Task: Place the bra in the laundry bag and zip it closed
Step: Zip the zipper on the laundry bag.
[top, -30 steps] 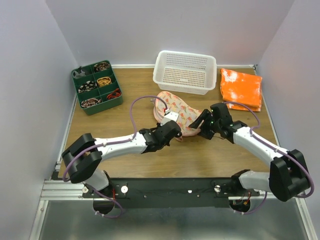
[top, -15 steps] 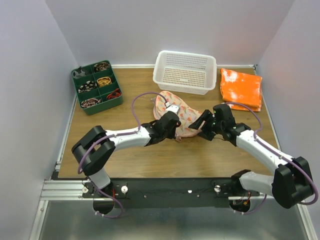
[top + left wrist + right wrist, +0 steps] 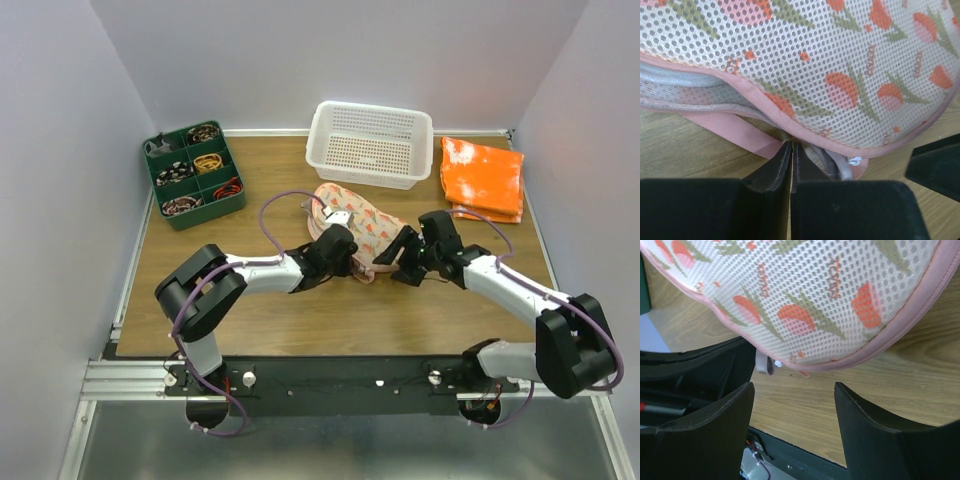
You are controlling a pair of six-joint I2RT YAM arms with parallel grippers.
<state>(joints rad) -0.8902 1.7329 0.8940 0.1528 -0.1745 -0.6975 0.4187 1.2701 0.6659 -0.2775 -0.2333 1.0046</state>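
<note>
The laundry bag (image 3: 360, 222) lay mid-surface, the bra unseen and presumably inside, its zip (image 3: 700, 76) gaping at the near-left rim where the left pincer (image 3: 791, 146) stayed clenched, the right pincer (image 3: 792, 387) released beside the pull (image 3: 764, 362).

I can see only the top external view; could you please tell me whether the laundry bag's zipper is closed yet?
Observer: Not fully; the left wrist view shows the laundry bag gaping along its rim, zipper tracks apart.
Operator: Thanks, where is the zipper pull?
Observer: The zipper pull sits at the rim, just right of the left gripper, whose fingers are pressed together.
Operator: And the right gripper?
Observer: The right gripper is open, the rim beyond its fingertips.
</note>
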